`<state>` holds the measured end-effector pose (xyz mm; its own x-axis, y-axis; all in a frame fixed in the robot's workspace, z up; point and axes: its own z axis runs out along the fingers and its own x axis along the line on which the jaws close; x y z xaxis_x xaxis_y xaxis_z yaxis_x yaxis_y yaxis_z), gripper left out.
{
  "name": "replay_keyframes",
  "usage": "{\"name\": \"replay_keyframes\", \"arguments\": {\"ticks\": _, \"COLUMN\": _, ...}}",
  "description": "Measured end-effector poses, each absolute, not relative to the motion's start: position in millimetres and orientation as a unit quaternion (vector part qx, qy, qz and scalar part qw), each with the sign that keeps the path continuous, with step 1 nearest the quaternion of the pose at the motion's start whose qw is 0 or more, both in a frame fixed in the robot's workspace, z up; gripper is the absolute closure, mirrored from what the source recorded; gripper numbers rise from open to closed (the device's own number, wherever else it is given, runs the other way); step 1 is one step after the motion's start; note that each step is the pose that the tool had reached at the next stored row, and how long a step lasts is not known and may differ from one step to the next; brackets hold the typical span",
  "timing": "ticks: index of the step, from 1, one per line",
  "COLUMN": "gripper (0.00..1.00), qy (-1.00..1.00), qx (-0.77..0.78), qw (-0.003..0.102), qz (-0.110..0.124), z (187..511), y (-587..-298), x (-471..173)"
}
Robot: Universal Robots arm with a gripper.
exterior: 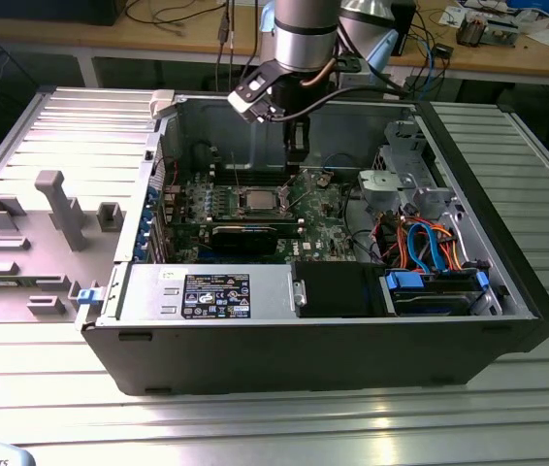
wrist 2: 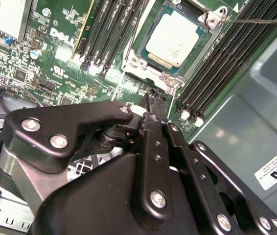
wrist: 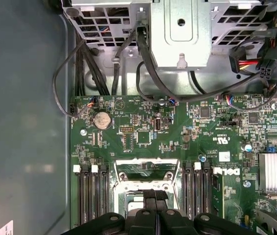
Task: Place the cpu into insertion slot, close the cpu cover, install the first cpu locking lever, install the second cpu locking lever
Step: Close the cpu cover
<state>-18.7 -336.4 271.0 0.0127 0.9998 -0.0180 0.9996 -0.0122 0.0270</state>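
Gripper, fingers pressed together with nothing between, just beside near edge of cover frame; chip seated within; thin lever standing free beyond far corner.

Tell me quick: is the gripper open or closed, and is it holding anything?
Gripper: closed, tips together just off the edge of the cpu cover; nothing seen held between them.

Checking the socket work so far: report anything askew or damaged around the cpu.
No damage shows. The cpu lies square in the insertion slot. One thin silver lever juts across the memory slots, seemingly unlatched.
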Motion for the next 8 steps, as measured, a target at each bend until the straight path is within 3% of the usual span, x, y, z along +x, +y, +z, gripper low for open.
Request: {"name": "replay_keyframes", "arguments": {"ticks": 8, "gripper": 0.89, "qy": 0.703, "qx": 0.711, "qw": 0.016, "qz": 0.003, "z": 271.0, "y": -336.3, "x": -16.8}}
